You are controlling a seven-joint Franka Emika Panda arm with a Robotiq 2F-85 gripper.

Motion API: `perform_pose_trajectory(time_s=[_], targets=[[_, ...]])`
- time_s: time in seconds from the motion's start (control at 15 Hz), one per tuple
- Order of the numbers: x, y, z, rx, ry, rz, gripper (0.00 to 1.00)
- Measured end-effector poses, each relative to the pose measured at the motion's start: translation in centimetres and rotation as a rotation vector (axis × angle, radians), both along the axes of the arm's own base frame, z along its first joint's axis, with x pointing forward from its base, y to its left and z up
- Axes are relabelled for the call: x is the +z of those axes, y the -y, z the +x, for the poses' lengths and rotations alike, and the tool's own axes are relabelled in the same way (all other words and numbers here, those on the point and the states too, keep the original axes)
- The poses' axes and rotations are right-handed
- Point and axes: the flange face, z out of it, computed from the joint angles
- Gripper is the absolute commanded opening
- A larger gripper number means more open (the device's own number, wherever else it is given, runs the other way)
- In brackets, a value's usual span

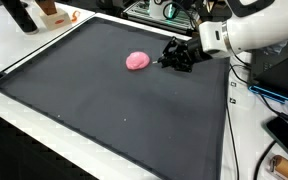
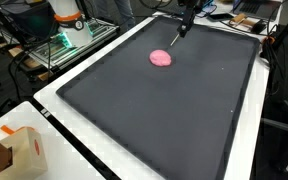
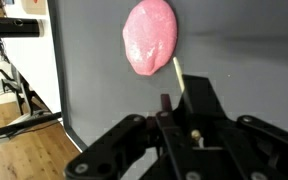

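Observation:
A soft pink lump [image 1: 137, 61] lies on a large black mat [image 1: 104, 115] and shows in both exterior views [image 2: 160, 58]. In the wrist view the lump [image 3: 149, 38] sits just beyond my fingertips, and a thin pale stick [image 3: 176, 70] runs from its near edge back between the fingers. My gripper [image 3: 184, 100] looks shut on that stick. In both exterior views the gripper [image 1: 169, 57] [image 2: 177, 35] is low over the mat, right beside the lump.
The mat [image 2: 164, 125] covers most of a white table. A cardboard box [image 2: 19, 150] stands at one corner and an orange-topped device [image 2: 64, 15] beyond another edge. Cables and a dark device [image 1: 279, 130] lie off the mat's side.

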Motion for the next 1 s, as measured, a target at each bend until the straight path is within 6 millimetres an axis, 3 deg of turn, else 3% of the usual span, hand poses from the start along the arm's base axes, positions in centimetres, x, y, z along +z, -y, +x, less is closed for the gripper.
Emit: perform_pose_trajectory(time_s=[0.53, 1.0], targets=[[5.1, 3.4, 2.3, 0.081, 0.037, 0.167, 0.06], [10.2, 8.9, 1.1, 0.111, 0.084, 0.386, 0.06]])
